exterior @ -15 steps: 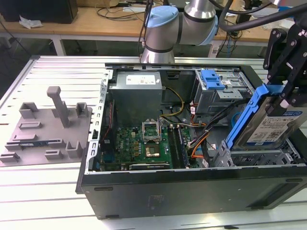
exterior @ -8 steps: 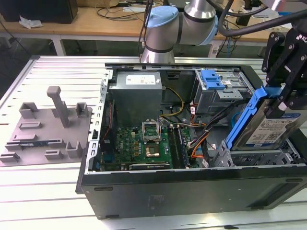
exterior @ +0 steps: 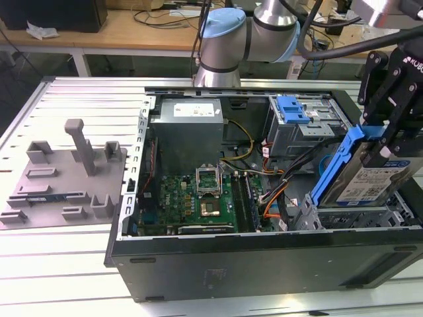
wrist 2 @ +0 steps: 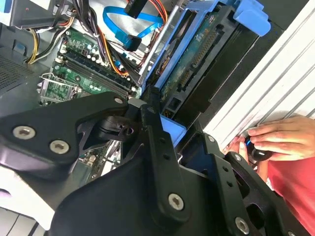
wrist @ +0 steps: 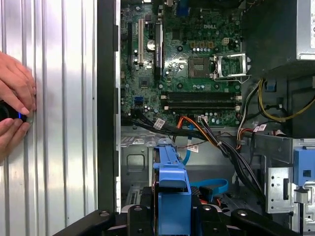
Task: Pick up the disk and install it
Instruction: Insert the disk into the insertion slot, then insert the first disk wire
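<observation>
The ribbed aluminium worktop [exterior: 59, 264] carried an open computer case [exterior: 264, 261] and a grey fixture plate [exterior: 59, 175]; a wooden desk [exterior: 132, 33] stood behind. The gripper [exterior: 385, 139] pinched the disk [exterior: 373, 181], tilted over the case's corner at the exterior view's right. A person's hand [wrist: 15, 93] lay on the worktop.

Silver-grey tubular arm [exterior: 271, 30] with pale blue joint cap [exterior: 221, 26]; black cable [exterior: 350, 49]; black linkage gripper [exterior: 388, 135] with white lettering [exterior: 413, 66], fastened by silver screws [wrist 2: 170, 200].
</observation>
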